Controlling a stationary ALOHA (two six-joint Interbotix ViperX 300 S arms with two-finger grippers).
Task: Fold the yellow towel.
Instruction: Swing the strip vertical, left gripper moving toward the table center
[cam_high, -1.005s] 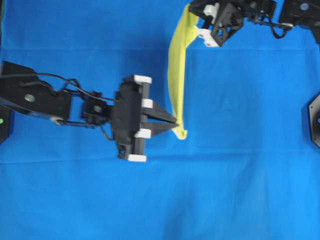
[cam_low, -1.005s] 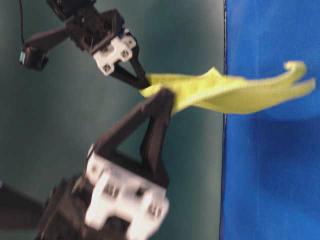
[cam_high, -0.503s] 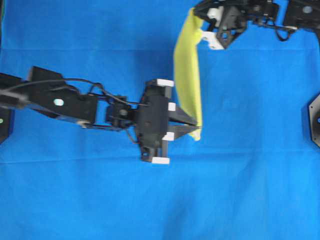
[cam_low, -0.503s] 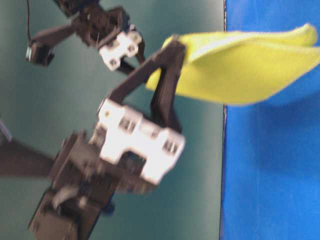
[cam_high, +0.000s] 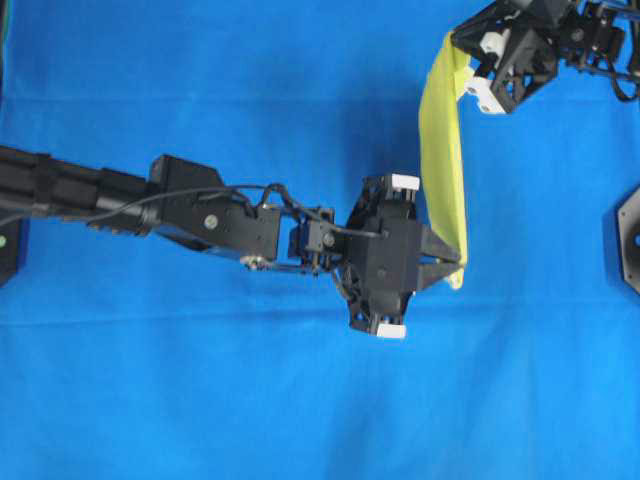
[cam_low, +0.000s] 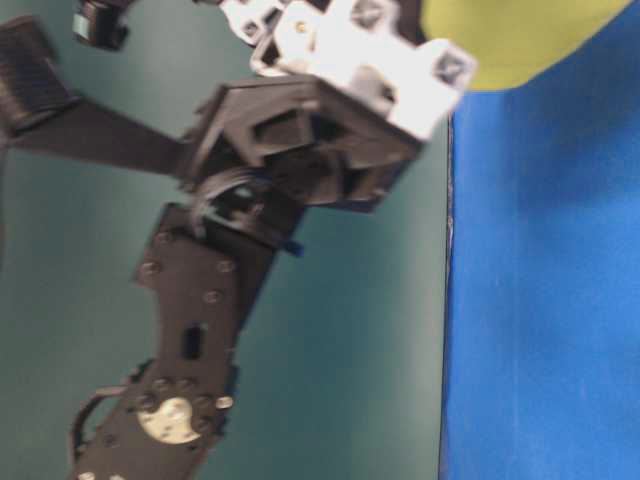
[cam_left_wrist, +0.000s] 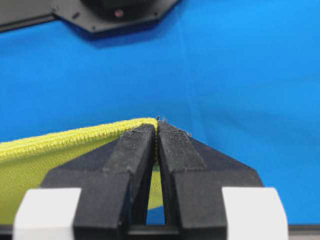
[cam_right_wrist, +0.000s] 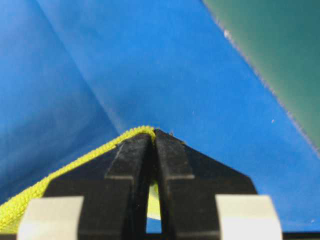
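The yellow towel (cam_high: 443, 160) hangs in the air as a narrow strip between my two grippers, above the blue cloth. My left gripper (cam_high: 458, 264) is shut on its near corner; the hem shows at the fingertips in the left wrist view (cam_left_wrist: 157, 125), with the towel (cam_left_wrist: 60, 142) running off to the left. My right gripper (cam_high: 458, 62) is shut on the far corner at the top right; the right wrist view (cam_right_wrist: 154, 134) shows the hem (cam_right_wrist: 75, 162) pinched there. In the table-level view only a bit of the towel (cam_low: 510, 40) shows at the top, behind the left arm.
The large blue cloth (cam_high: 200, 380) covers the whole table. A black arm base (cam_high: 628, 240) sits at the right edge and also shows in the left wrist view (cam_left_wrist: 117, 12). The left arm (cam_high: 200, 215) reaches across the middle. The table-level view shows a green wall (cam_low: 340, 350).
Both grippers have carried the towel to the right, keeping their hold. The left arm has stretched further across the table, and the right gripper has moved right along the far edge.
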